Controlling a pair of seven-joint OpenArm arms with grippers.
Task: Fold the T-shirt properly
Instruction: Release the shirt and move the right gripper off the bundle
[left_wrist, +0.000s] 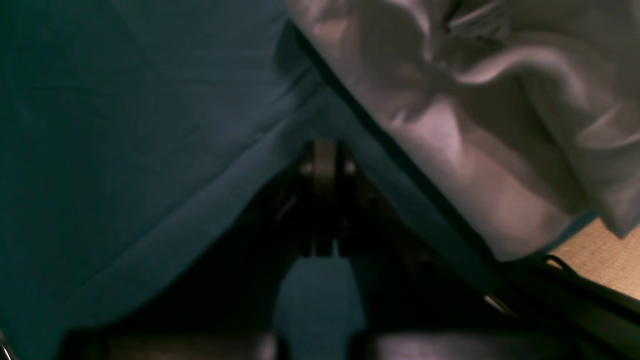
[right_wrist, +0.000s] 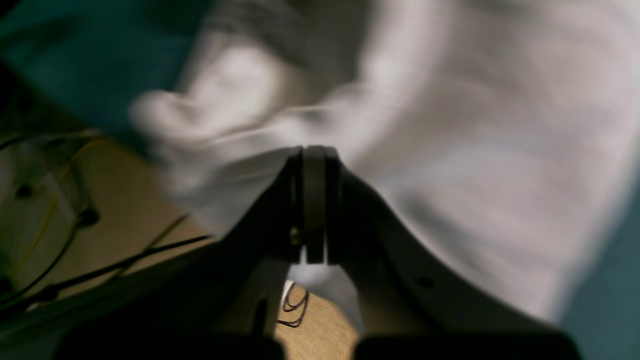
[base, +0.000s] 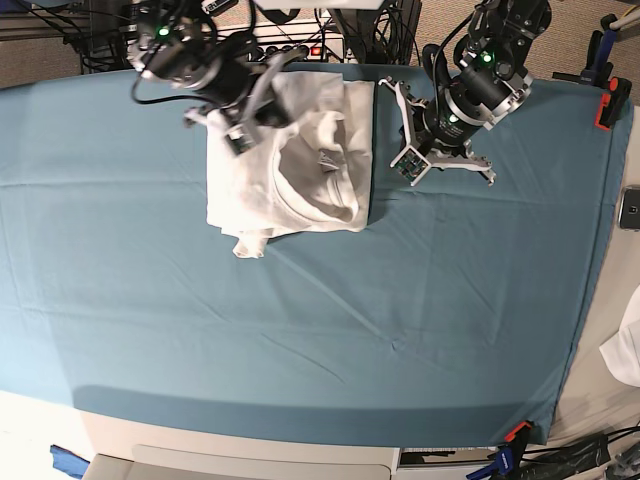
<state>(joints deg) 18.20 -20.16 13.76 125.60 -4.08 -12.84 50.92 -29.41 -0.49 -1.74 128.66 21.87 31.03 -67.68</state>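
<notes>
The white T-shirt (base: 300, 165) lies partly folded and bunched on the teal table cover (base: 320, 320) at the back centre-left. It also shows in the left wrist view (left_wrist: 475, 125) and, blurred, in the right wrist view (right_wrist: 475, 150). My right gripper (base: 243, 128) is at the shirt's back left edge. In the right wrist view its jaws (right_wrist: 315, 150) are closed with white cloth around and under them. My left gripper (base: 392, 100) is just right of the shirt. In the left wrist view it (left_wrist: 325, 160) is shut and empty over the teal cover.
The table's back edge with cables and a power strip (base: 300, 45) runs right behind the shirt. Orange clamps (base: 605, 100) hold the cover at the right edge. A phone (base: 630, 207) and a scrap of white cloth (base: 625, 350) lie at the far right.
</notes>
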